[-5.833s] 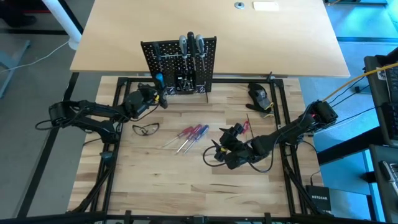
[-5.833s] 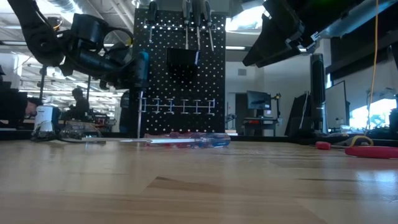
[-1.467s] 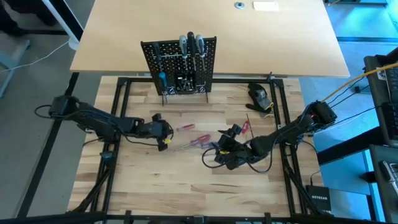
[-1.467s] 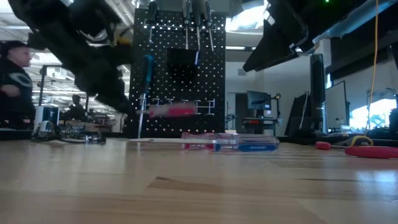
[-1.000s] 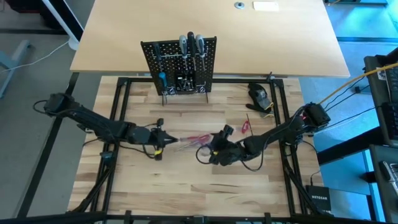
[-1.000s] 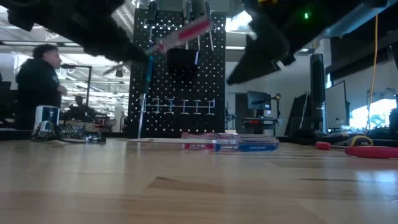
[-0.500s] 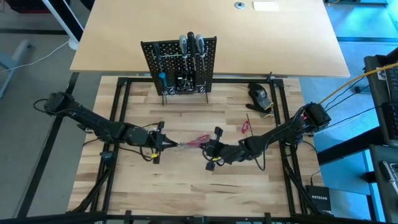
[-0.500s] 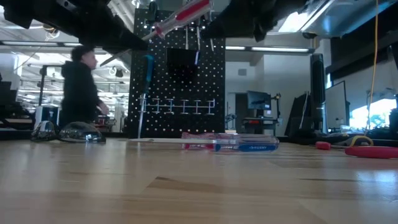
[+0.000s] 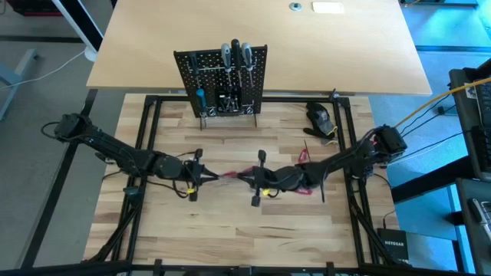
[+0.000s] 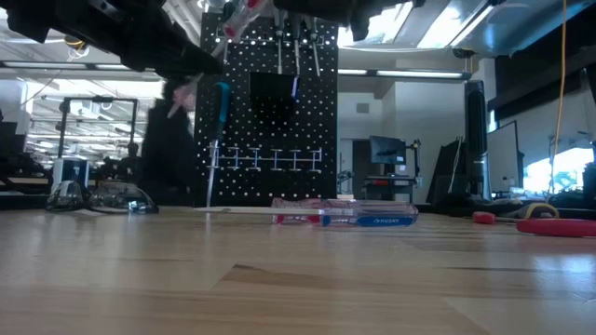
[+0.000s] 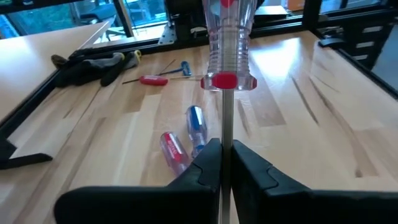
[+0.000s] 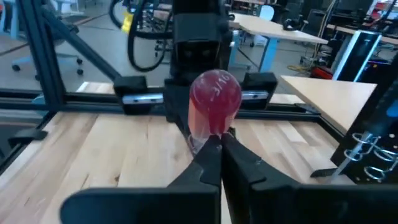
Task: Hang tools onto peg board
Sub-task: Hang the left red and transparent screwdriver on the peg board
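A screwdriver (image 9: 232,175) with a clear, red-ended handle (image 12: 214,96) and silver shaft hangs above the middle of the table between my two grippers. My left gripper (image 9: 212,175) is shut on its shaft. My right gripper (image 12: 219,144) comes level from the table's right, shut, its tips just under the handle's butt end. The black peg board (image 9: 221,80) stands on its wire feet at the far edge with several tools hung on it, among them a blue-handled screwdriver (image 10: 220,104). A red (image 11: 173,149) and a blue screwdriver (image 11: 196,120) lie on the table. My left gripper pinches the silver shaft (image 11: 227,127) between its two fingers, a little below the handle's red collar. The fingers come from the table's left and lie along the shaft. The screwdriver is lifted clear, handle end slanting up. My right gripper's shut fingertips (image 12: 210,149) stand against the handle's butt end; whether they touch it I cannot tell.
A dark rounded lump (image 9: 321,119) sits at the far right, with small red-handled tools (image 9: 304,156) near it. Safety glasses (image 10: 102,197) lie at the left. A person (image 10: 172,149) passes in the room behind the table.
My right gripper has risen, tipped up to level and gone toward the table's left, up to the screwdriver's handle end. The screwdriver in my left gripper has tipped, its handle higher than before. A person has walked across the room behind.
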Robot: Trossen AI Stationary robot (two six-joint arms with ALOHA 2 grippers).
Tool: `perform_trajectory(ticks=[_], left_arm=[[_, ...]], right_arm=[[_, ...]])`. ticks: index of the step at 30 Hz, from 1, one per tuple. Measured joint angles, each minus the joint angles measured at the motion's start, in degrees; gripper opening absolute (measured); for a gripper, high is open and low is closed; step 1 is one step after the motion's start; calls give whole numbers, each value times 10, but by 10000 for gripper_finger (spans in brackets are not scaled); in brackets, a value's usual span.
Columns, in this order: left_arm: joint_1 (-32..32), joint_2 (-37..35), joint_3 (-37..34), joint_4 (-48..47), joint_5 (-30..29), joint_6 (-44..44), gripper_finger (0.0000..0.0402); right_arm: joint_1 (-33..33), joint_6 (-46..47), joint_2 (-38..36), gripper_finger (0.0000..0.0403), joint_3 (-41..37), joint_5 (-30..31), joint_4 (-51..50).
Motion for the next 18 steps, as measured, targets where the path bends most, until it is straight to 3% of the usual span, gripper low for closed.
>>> perform_trajectory(ticks=[8,18], left_arm=[[0,0,0,9,4,5,13],[-2,0,0,39,4,0,13]], right_arm=[[-35,0,3,16,1,-98,81],[-40,-1,3,16,45,-118,45]])
